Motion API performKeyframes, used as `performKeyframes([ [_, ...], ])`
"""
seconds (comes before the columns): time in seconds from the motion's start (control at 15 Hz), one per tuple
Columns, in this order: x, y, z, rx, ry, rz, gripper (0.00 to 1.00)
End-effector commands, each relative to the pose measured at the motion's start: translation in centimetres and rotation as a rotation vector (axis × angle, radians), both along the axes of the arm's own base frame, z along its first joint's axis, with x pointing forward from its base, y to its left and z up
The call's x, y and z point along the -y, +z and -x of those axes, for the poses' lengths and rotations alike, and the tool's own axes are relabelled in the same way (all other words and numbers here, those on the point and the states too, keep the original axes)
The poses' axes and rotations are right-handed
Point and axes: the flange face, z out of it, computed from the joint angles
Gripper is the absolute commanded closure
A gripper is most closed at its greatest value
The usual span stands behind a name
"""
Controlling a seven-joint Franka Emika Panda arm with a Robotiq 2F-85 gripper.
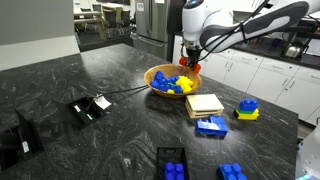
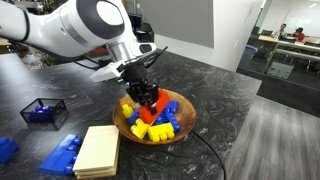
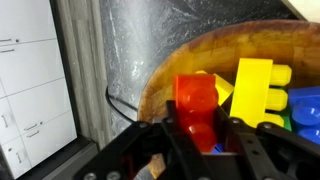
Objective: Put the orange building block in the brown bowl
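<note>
The orange building block (image 3: pixel 198 105) is held between my gripper's fingers (image 3: pixel 203 135), just above the blocks in the brown bowl (image 3: pixel 170 68). In an exterior view the gripper (image 2: pixel 148 98) hangs over the bowl (image 2: pixel 183 128) with the orange block (image 2: pixel 150 100) in it. In an exterior view the gripper (image 1: pixel 190 63) is at the bowl's (image 1: pixel 156 74) far rim. The bowl holds several yellow and blue blocks (image 2: pixel 155 125). The gripper is shut on the orange block.
A flat tan slab (image 1: pixel 203 104) lies beside the bowl, with blue bricks (image 1: pixel 211 126) next to it and a blue-on-yellow brick (image 1: pixel 246 110) further off. Black open boxes (image 1: pixel 172 162) with blue bricks and a black cable (image 1: pixel 125 92) lie on the dark counter.
</note>
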Motion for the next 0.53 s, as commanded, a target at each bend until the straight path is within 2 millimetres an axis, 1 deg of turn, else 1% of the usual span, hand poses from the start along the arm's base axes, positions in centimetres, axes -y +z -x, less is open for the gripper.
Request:
performKeyframes([
  [0.0, -1.0, -0.3, -2.7, -0.077, 0.060, 0.049, 0.39],
  [0.13, -2.1, -0.3, -3.1, -0.088, 0.093, 0.039, 0.27],
  [0.2, -2.7, 0.0, -2.9, -0.084, 0.109, 0.034, 0.18],
  [0.27, -3.1, 0.3, -2.7, -0.084, 0.117, 0.037, 0.12],
  [0.33, -3.7, 0.6, -2.1, -0.076, 0.126, 0.030, 0.04],
  [0.47, -5.0, 1.1, -0.7, -0.062, 0.137, 0.011, 0.00],
])
